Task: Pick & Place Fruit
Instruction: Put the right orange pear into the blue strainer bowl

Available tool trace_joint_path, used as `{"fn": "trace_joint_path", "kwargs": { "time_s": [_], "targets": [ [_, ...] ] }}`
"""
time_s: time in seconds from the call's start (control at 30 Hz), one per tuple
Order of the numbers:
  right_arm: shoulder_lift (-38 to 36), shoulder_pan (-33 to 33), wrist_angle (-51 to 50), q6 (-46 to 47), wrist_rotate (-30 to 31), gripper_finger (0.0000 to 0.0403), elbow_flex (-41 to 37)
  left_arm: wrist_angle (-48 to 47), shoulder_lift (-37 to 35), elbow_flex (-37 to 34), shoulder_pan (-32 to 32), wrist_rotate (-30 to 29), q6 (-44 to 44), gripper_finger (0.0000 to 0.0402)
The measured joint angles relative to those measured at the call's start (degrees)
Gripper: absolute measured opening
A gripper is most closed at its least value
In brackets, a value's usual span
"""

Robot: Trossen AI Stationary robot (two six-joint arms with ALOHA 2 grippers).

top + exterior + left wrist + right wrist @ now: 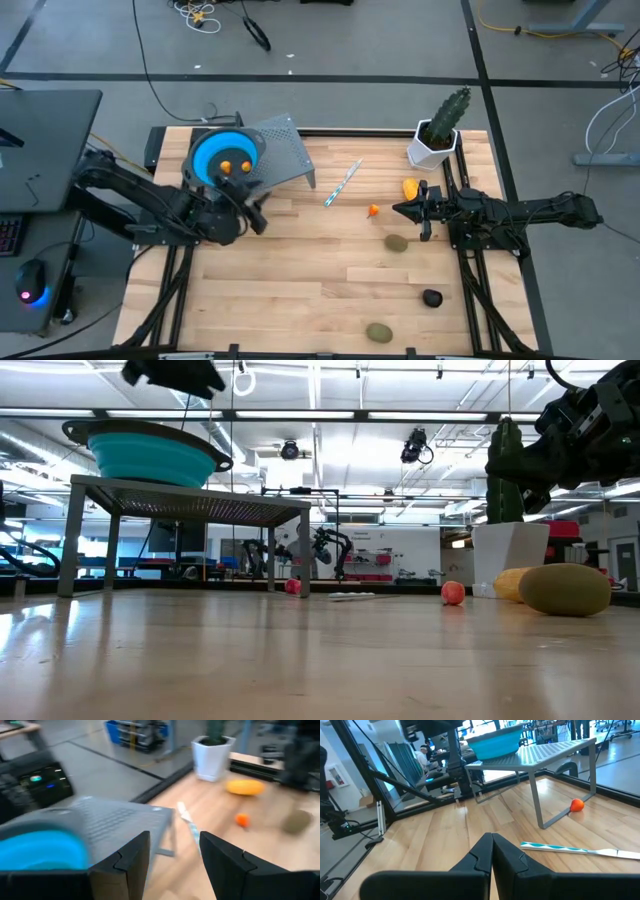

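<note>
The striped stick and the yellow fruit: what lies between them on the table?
In the high view, one small orange fruit lies between the stick and the yellow fruit, a little nearer the front edge; otherwise bare wood.

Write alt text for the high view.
Left claw open beside a blue bowl holding two orange pieces on a grey stand. Right claw shut near a yellow-orange fruit; more fruit lies scattered on the wooden table.
</note>
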Motion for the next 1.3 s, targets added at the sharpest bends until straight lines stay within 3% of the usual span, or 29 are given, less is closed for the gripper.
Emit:
{"fn": "trace_joint_path", "kwargs": {
  "time_s": [0.23,0.57,0.73,0.97,1.1,1.3],
  "targets": [
    [0.0,-0.01,0.0,0.0,0.0,0.0013,0.0,13.46,8.17,0.0,0.0,6.95,9.9,0.0183],
    [-0.01,-0.01,0.02,-0.35,0.02,0.0013,0.0,22.93,16.8,-0.02,0.0,4.44,12.25,0.0183],
    [0.0,0.0,0.0,-0.58,0.0,0.0013,0.0,36.93,21.41,-0.02,0.4,3.88,25.71,0.0183],
    [0.01,0.0,-0.09,-0.41,-0.03,0.0013,0.0,53.67,23.32,-0.02,3.21,16.92,40.06,0.0183],
    [0.03,0.01,-0.04,1.78,-0.02,0.0013,0.0,58.88,23.3,-1.62,6.73,28.48,40.46,0.0183],
    [0.03,0.0,-0.04,3.02,-0.04,0.0013,0.0,75.85,23.33,-8.78,10.71,37.97,41.43,0.0183]
  ]
}}
